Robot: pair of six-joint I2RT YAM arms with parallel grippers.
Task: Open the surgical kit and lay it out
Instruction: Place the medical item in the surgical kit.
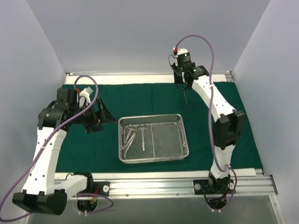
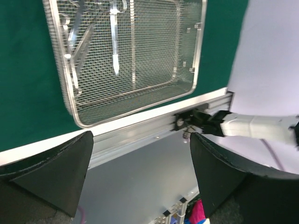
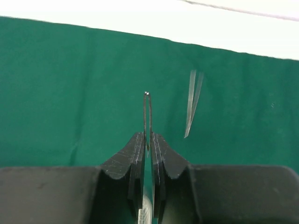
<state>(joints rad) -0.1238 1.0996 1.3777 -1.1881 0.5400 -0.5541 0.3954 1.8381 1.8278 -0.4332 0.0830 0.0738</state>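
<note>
The green cloth (image 1: 154, 95) lies spread flat with the mesh tray (image 1: 183, 135) on it, so I judge the opening done. Laying out has barely begun: several instruments (image 1: 135, 136) sit in the tray (scissors among them, I think). My right gripper (image 3: 148, 140) pinches thin tweezers (image 3: 147, 109), tip-down over the cloth, and what looks like another pair (image 3: 192, 105) lies just right of its fingers. My left gripper (image 2: 140, 140) hovers wide and empty, with the tray just beyond its fingertips.

Bare cloth (image 1: 140, 98) lies open behind the tray (image 1: 154, 159) and to its right; the tray fills the middle front, walls (image 1: 28, 70) close both sides.
</note>
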